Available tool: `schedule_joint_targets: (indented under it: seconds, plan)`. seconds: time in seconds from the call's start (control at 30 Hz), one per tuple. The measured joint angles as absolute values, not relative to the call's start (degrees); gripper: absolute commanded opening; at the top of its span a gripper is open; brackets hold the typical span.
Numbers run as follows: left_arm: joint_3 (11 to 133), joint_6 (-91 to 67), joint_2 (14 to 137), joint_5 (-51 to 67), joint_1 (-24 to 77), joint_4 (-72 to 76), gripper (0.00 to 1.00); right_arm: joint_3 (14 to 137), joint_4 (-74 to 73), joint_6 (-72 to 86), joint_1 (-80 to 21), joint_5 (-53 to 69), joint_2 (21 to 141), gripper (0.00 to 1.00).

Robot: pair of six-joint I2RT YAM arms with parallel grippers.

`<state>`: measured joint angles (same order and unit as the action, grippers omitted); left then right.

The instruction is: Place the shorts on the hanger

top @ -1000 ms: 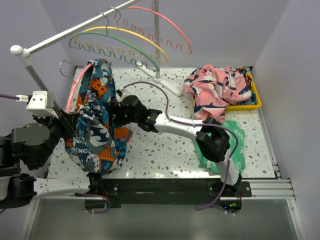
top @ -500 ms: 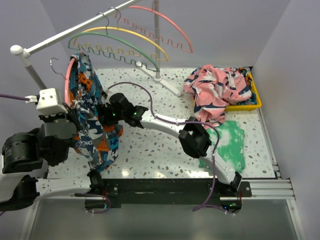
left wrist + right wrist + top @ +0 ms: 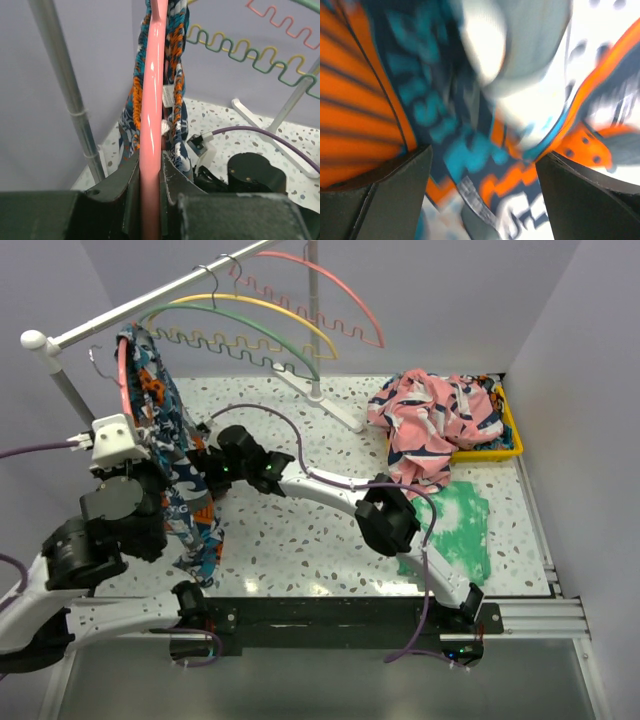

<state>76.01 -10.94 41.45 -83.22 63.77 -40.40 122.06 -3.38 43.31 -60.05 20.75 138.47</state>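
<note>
Left wrist view has the left pincer (image 3: 149, 176) pressed together on the pink arched plastic hanger (image 3: 152, 110), which rises nearly edge-on and upright out of the jaws. The floppy printed shorts (image 3: 176, 75), in teal, navy, orange and white, are draped over that arch and fall on either side of it.

From above, the shorts (image 3: 172, 455) hang in a long limp fold from the hanger (image 3: 122, 365) toward the speckled surface (image 3: 300, 540). The thin metal hook (image 3: 95, 358) is near the grey metal rail (image 3: 150, 298), apparently not over it. The right pincer (image 3: 207, 464) is against the cloth about halfway down. In its own view the fingers are spread and blurred print fills the gap, so whether any cloth is nipped cannot be told.

The step appears to be settling the garment on the hanger. It would go best with the hanger kept upright and steady, since the plastic is glossy and smooth and offers little grip. A tilt could let the cloth slide off the lower end. Any pull from the right pincer should be light and downward, evening the weight on both sides.

The fabric looks thin and soft, bunching into ropy folds at the arch, with a small white label showing.
</note>
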Motion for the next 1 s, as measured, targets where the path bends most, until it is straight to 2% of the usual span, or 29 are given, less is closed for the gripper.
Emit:
schedule_joint_targets:
  seconds: [0.13, 0.27, 0.7, 1.0]
  plan:
    - [67.9, 9.4, 42.7, -84.5, 63.7, -14.0, 0.0, 115.3, -2.0, 42.1, -60.0, 20.7, 137.4, 0.88]
    - [67.8, 15.6, 46.9, -85.2, 61.8, -4.8, 0.0, 108.3, -2.9, 40.3, -60.0, 20.6, 136.3, 0.88]
    - [68.0, 21.9, 53.9, -85.4, 49.5, 8.7, 0.0, 97.8, -4.7, 35.4, -60.0, 20.3, 124.6, 0.89]
    - [71.9, 20.8, 57.1, -82.4, 44.3, 8.7, 0.0, 94.0, -5.6, 33.7, -59.9, 20.0, 122.5, 0.89]
